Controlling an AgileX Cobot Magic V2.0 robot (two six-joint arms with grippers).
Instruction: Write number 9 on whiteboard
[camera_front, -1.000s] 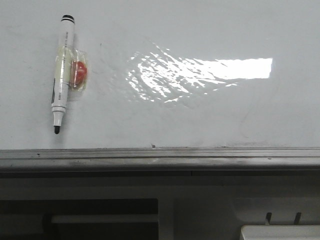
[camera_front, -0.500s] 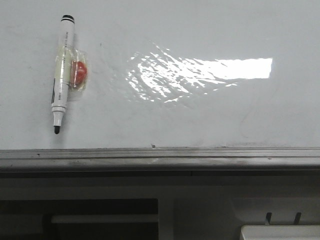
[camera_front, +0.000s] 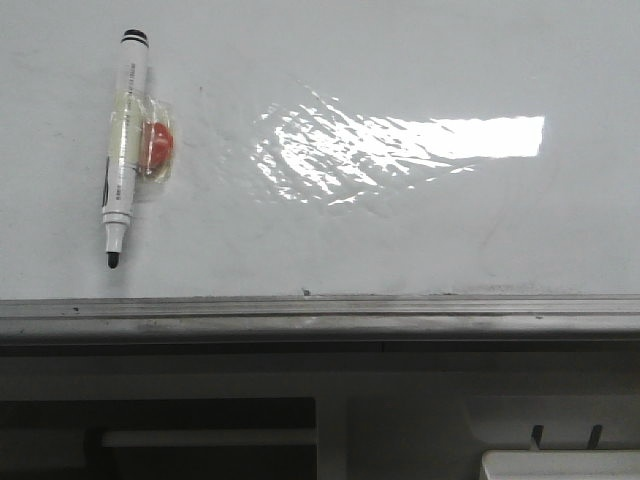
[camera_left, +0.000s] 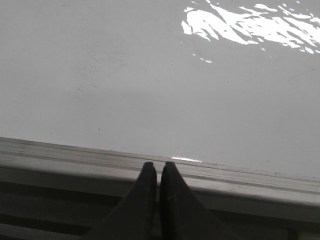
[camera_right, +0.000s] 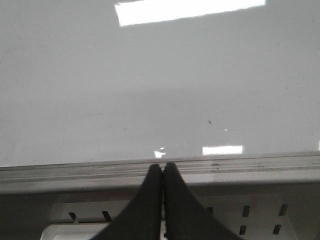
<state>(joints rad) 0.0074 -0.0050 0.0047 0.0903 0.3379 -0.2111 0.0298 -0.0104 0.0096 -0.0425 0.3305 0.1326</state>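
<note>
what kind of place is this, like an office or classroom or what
Likely a classroom, office or lab corner, though little shows. A glossy whiteboard with a grey metal lower rail fills the view, and an uncapped marker sits on it beside a red magnet.

Dim, soft frames — glare on whiteboard (camera_front: 420, 230).

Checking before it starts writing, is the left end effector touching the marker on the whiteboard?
Apart. The left wrist view shows the shut left end effector with only the whiteboard ahead; the marker sits alone in the front view.
</note>
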